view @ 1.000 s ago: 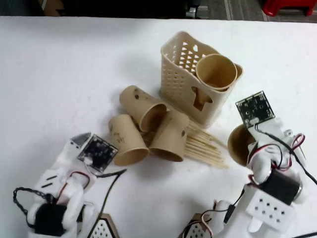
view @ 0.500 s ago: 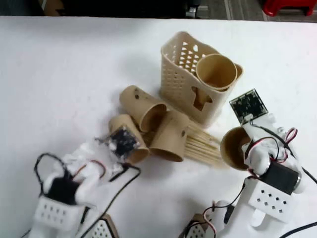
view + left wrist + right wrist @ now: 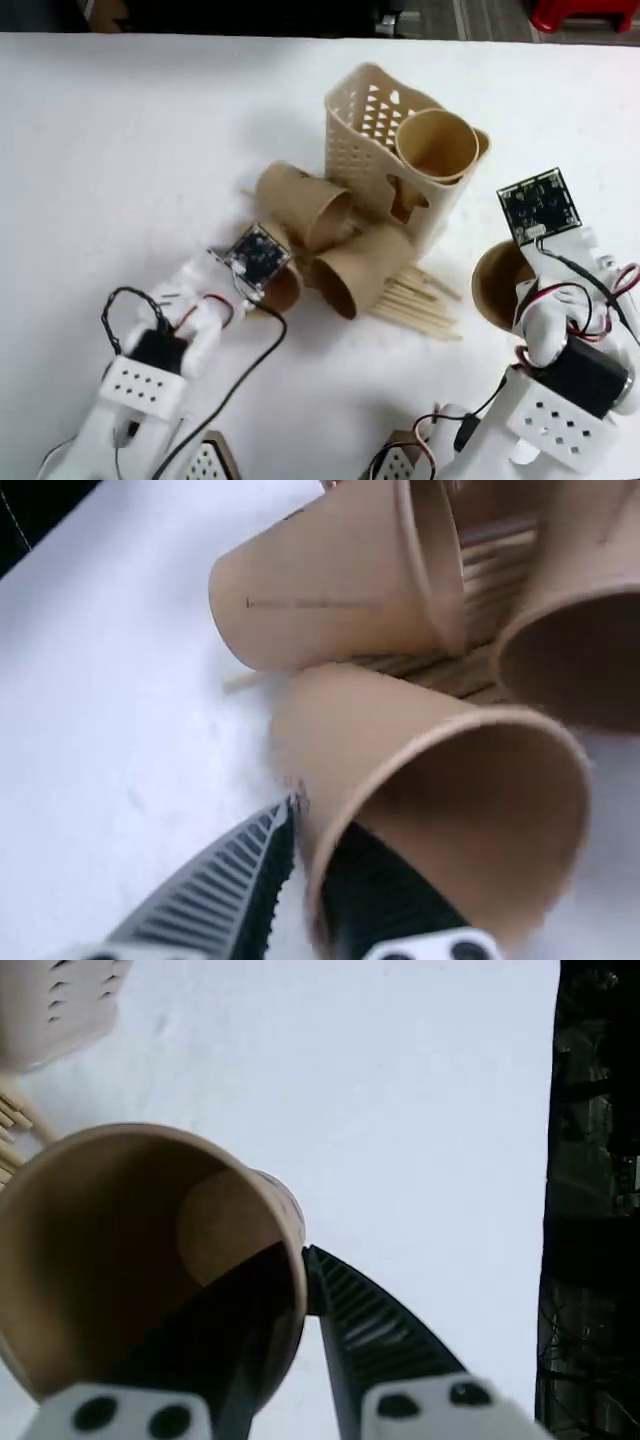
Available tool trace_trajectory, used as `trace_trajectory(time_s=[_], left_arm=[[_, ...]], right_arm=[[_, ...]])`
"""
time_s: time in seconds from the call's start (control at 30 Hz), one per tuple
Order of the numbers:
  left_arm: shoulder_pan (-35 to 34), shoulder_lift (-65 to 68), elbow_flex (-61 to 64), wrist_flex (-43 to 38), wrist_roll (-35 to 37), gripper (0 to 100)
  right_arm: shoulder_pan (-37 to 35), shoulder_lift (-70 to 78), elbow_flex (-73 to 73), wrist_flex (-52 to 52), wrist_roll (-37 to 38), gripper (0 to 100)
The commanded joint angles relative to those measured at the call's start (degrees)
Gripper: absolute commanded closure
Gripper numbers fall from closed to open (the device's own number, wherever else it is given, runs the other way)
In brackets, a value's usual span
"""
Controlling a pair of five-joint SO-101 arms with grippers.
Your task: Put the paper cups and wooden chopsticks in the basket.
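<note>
A cream basket (image 3: 365,150) stands upright with one paper cup (image 3: 437,143) inside. Two cups (image 3: 300,205) (image 3: 365,268) lie on their sides before it, over a pile of wooden chopsticks (image 3: 420,305). My left gripper (image 3: 272,283) is shut on the wall of a third lying cup (image 3: 430,780), one finger inside and one outside (image 3: 305,825). The other two cups (image 3: 340,580) (image 3: 570,650) and the chopsticks (image 3: 470,670) lie just beyond it. My right gripper (image 3: 298,1260) is shut on the rim of a fourth cup (image 3: 140,1250) (image 3: 497,285), right of the basket.
The white table (image 3: 130,130) is bare at the left and far side. Its far edge meets a dark floor with a red object (image 3: 585,12). The basket's corner (image 3: 60,1005) and chopstick tips (image 3: 10,1110) sit close to my right gripper's cup.
My left arm swung forward into the lying cups, closed on the nearest one and pushed the others toward the basket. The right arm with its cup shifted slightly right.
</note>
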Motion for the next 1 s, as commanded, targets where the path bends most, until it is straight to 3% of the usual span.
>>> trace_trajectory(time_s=[0.0,0.3,0.5,0.73,0.97], left_arm=[[-0.3,-5.8,2.1,-3.4,0.8,98],[-10.0,-22.5,2.6,8.0,1.3,98],[-14.2,-33.1,7.8,9.1,1.1,98],[-15.0,-43.6,12.1,12.1,0.9,98],[-15.1,-43.7,12.0,12.9,0.9,98]], right_arm=[[0.5,0.2,-8.0,2.1,-2.2,97.9],[-9.5,0.3,-23.8,5.8,-11.1,97.9],[-18.2,2.9,-30.9,5.4,-18.4,97.8],[-24.4,22.0,-44.7,5.4,-30.2,97.8],[-25.3,41.1,-59.8,5.8,-38.2,97.8]])
